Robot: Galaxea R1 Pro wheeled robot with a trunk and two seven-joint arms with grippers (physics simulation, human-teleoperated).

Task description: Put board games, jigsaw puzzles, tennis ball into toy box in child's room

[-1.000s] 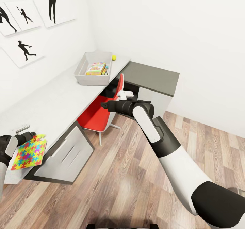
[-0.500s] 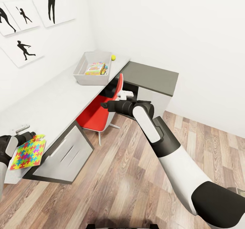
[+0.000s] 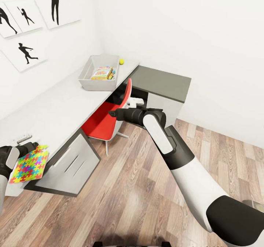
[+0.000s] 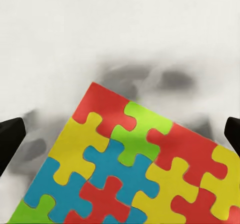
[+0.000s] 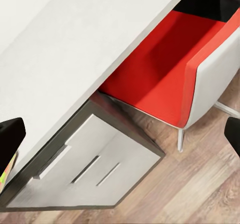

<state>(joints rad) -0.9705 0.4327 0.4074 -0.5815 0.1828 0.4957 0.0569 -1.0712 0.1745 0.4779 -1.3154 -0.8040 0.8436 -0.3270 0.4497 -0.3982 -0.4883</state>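
A jigsaw puzzle [image 3: 30, 164], a thin flat square of interlocking yellow, green, blue and red pieces, lies at the near end of the long white tabletop [image 3: 55, 109]. The left hand [image 3: 26, 148] is open over it, fingers spread wide, with the square tilted over the tabletop's near corner. In the left wrist view the puzzle [image 4: 135, 161] lies slanted between two dark fingertips [image 4: 10, 139] at the sides of the picture, above the white surface with soft grey shadows on it.

At the far end of the tabletop stands the toy box [image 3: 98, 72], a shallow light-grey bin with sloping sides. Inside it lies a board game [image 3: 102, 73] with a busy colourful cover. Just beyond the box, near the wall, sits the tennis ball [image 3: 121, 61], small and yellow-green, on the tabletop.

A red chair [image 3: 110, 116] is tucked under the middle of the tabletop, and pale grey drawer fronts [image 3: 69, 162] close its near end. Beside the far end stands a low cabinet with a dark grey top [image 3: 163, 82].

The right arm reaches forward over the wooden floor [image 3: 128, 188], its right hand [image 3: 114, 113] in the air in front of the chair. In the right wrist view the dark fingertips [image 5: 10, 141] sit far apart at the picture's edges, so that hand is spread and holds nothing.

Black silhouette pictures [image 3: 27, 52] hang on the white wall above the tabletop.
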